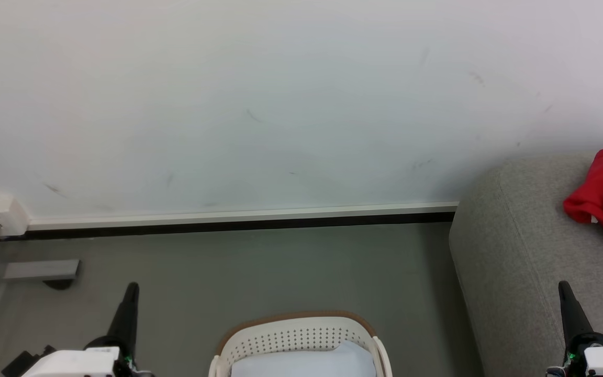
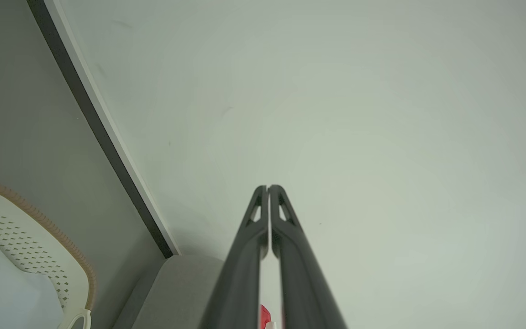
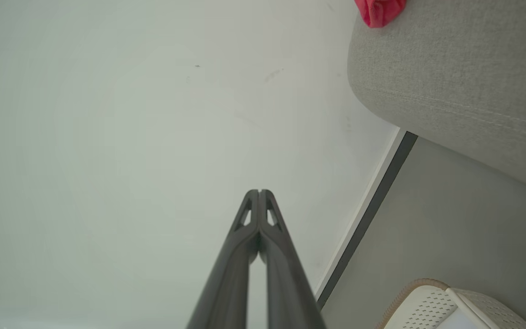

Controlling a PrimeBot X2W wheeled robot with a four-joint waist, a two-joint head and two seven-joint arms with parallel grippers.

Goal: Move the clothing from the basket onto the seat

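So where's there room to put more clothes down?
The grey seat is bare between its rounded left edge and the red clothing lying further right. The floor is bare between the baseboard and the basket. The basket is crowded: a pale cloth covers what shows of its inside.

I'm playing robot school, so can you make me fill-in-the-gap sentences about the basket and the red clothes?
The clothing lying on the grey seat is ____.
The white basket has a ____ rim.
The left gripper and the right gripper are both ____, holding nothing.
Missing words: red; brown; shut.
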